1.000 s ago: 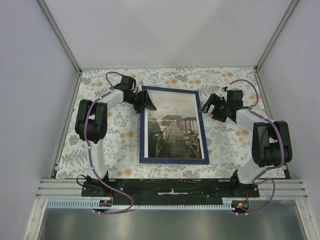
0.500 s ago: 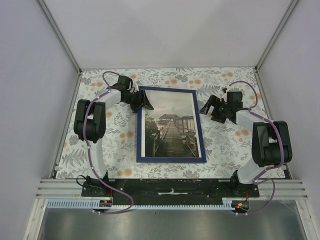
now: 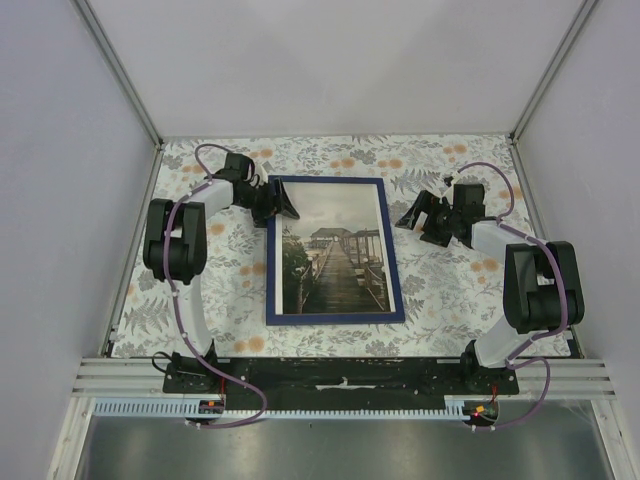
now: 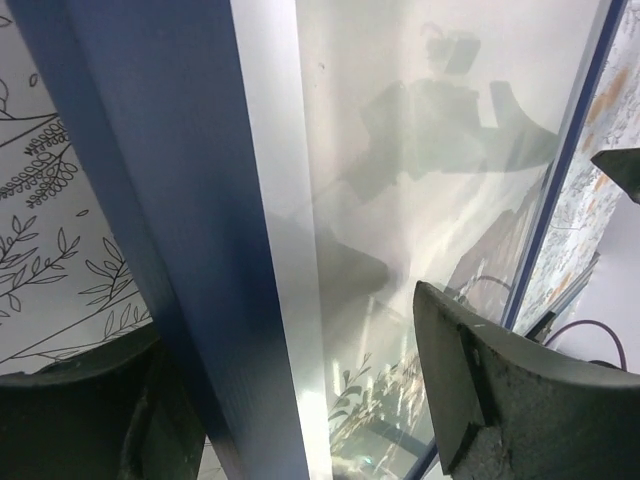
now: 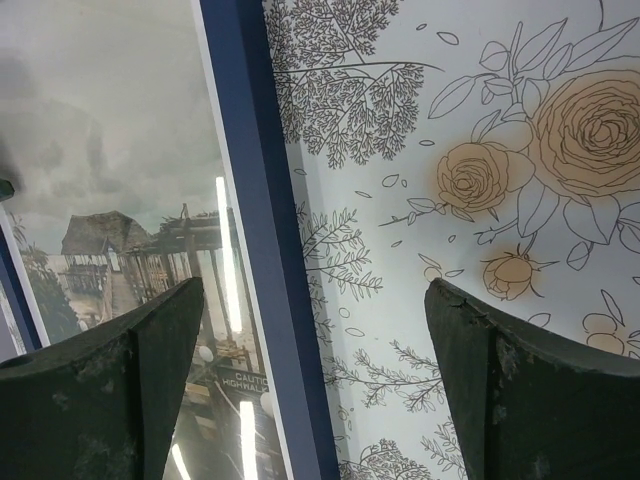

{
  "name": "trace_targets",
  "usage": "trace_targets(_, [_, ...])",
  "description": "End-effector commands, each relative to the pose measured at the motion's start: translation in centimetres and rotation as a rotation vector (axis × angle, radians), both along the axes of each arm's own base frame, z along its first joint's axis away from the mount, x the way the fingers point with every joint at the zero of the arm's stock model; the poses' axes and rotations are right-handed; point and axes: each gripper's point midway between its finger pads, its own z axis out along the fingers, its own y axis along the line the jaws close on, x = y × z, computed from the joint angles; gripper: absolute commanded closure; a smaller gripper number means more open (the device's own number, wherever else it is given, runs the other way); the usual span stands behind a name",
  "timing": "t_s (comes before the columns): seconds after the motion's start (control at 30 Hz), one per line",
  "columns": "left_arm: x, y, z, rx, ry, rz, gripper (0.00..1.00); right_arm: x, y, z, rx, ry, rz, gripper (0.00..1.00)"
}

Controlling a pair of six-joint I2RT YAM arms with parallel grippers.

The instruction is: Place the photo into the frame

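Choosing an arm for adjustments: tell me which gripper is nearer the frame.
Left. The left gripper is over the frame's top left edge; the right gripper hovers apart, off its top right corner.

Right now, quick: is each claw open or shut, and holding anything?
Left gripper: open, astride the frame edge.
Right gripper: open, holding nothing.

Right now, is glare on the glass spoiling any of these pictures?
Left wrist view: the glass of the frame is milky with glare and mirrors a dark shape. Right wrist view: thin bright streaks cross the photo. Top view: evenly lit, little glare.
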Motion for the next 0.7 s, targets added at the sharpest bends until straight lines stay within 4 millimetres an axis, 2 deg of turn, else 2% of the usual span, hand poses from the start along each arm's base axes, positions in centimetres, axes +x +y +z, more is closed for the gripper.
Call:
trace_targets(0.0, [1.8, -0.3, 3.1, -0.101, -0.134, -0.053, 0.20, 0.4, 0.3, 0.2, 0.013, -0.032, 0.020, 0.02])
trace_targets(0.07, [1.8, -0.5, 3.3, -0.143, -0.129, -0.052, 0.20, 0.4, 0.2, 0.2, 0.014, -0.031, 0.020, 0.02])
trace_targets(0.23, [2.3, 0.8, 3.4, -0.147, -0.121, -0.002, 0.18, 0.2, 0.5, 0.2, 0.018, -0.032, 0.030, 0.02])
trace_targets(0.43, [2.9, 3.3, 2.9, -0.029, -0.119, 0.065, 0.18, 0.2, 0.5, 0.1, 0.018, -0.029, 0.032, 0.02])
trace_targets(0.67, [3.0, 4.2, 2.7, 0.030, -0.122, 0.098, 0.17, 0.2, 0.5, 0.2, 0.022, -0.028, 0.035, 0.02])
